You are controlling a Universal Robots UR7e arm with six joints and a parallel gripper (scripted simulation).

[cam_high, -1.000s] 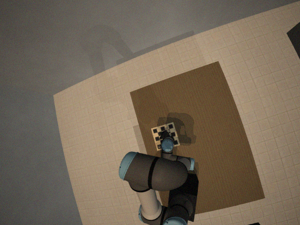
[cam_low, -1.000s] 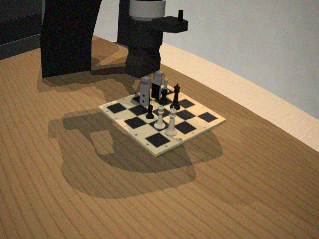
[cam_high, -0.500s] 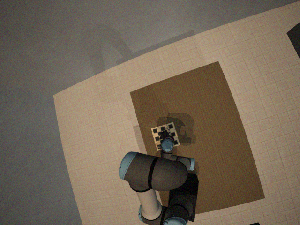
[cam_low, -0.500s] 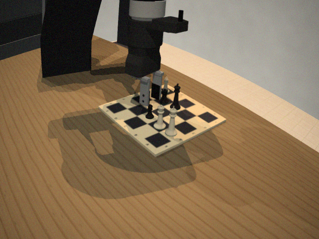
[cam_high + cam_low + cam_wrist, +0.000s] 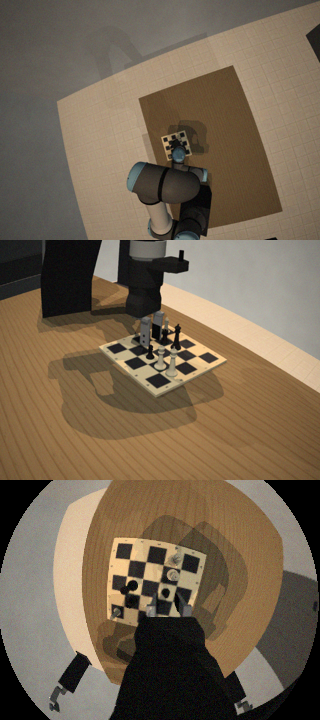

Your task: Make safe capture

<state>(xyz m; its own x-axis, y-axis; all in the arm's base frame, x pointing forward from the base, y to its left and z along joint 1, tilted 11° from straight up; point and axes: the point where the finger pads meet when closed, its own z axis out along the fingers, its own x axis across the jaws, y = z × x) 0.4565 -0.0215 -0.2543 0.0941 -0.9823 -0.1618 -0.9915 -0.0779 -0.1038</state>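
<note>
End effector point(image 5: 176, 143) point(image 5: 150, 330) point(image 5: 166, 598): fingers being held apart, no piece gripped between. Black pawn point(image 5: 150, 354) point(image 5: 165, 593): being carried upright by the chessboard point(image 5: 163, 139) point(image 5: 191, 379) point(image 5: 111, 570), near the fingers. Straight lowering is being advised, black rook point(image 5: 164, 338) point(image 5: 131, 601) being spared.

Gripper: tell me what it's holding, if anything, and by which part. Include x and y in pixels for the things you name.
Nothing is held: the gripper point(image 5: 176, 141) point(image 5: 150, 342) point(image 5: 166, 598) is open, its fingers apart, with the black pawn showing between them in the wrist view.

We see a robot gripper point(image 5: 151, 330) pointing down over a checkered board point(image 5: 158, 392), fingers apart. Two white pieces stand near the closest corner, with a small black pawn point(image 5: 150, 352) just beside them.
</note>
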